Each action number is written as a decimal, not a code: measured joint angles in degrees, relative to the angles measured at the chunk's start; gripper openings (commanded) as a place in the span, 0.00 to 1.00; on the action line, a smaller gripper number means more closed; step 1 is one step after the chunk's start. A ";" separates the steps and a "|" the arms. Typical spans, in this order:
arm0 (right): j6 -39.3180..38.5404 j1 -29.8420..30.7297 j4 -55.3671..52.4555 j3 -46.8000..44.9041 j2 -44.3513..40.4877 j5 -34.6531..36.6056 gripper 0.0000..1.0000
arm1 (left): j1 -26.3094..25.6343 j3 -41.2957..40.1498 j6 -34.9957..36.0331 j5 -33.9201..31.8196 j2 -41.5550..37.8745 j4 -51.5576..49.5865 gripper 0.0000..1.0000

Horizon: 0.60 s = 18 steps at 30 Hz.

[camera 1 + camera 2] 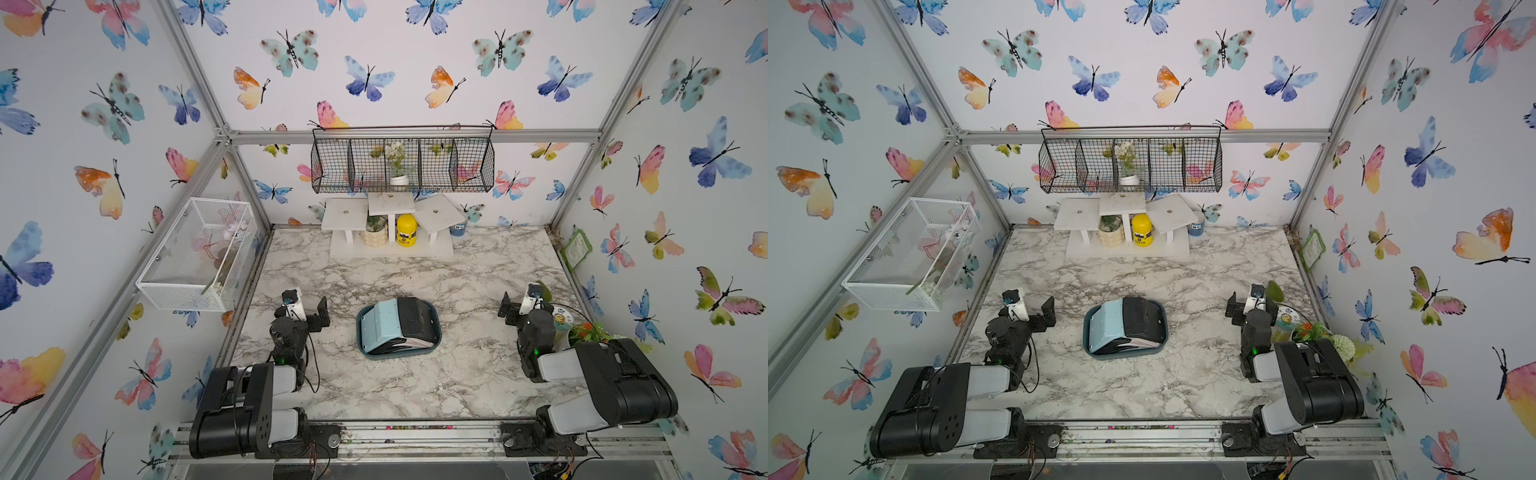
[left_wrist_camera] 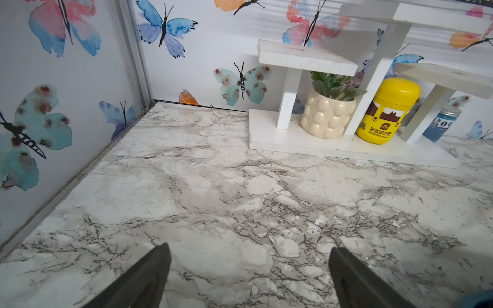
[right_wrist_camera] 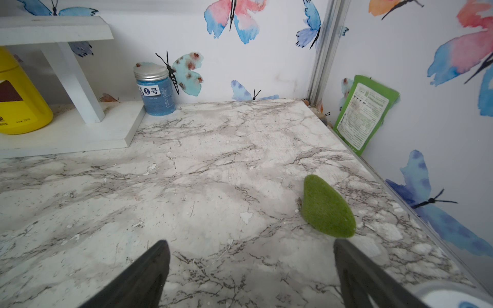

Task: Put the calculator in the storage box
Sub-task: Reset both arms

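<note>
I am looking at the storage box sitting in the middle of the table, between my two arms. I am seeing two flat slabs already lying inside it side by side: a pale blue slab on the left and a black slab on the right. Both are showing what look like undersides with no keys visible, so I am taking them for calculators lying face down, though I cannot tell which one the task means. Each is running its long axis near to far, across the box's longer left-to-right span. The near ends seem to be propped up on something pale that I cannot make out. The left tool is hanging released with its jaws wide apart, a little left of the box and level with its far edge, and it is pointing toward the far wall. The right tool is likewise spread wide and gripping nothing. It is sitting farther off to the right, beside a green felt leaf. Both wrist views are showing only bare table between the fingers. I am judging the left arm the nearer one, with the box lying to its right. I am also judging the placing itself as done — at most, a nudge from the left might be seating the slabs flatter.
</note>
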 measured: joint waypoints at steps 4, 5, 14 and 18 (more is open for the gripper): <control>-0.72 -0.24 0.33 0.85 3.04 -1.36 0.99 | -1.20 2.12 1.66 -0.37 1.99 -1.60 0.99; -0.76 -0.59 0.87 1.18 3.23 -1.77 0.99 | -1.75 2.69 1.97 -0.55 2.01 -1.64 0.99; -0.81 -1.51 0.26 2.40 2.95 -3.04 0.99 | -2.49 3.39 3.08 -1.01 2.01 -1.66 0.99; -0.81 -1.51 0.09 2.40 2.89 -3.06 0.99 | -2.49 3.39 3.08 -1.36 2.01 -1.66 0.99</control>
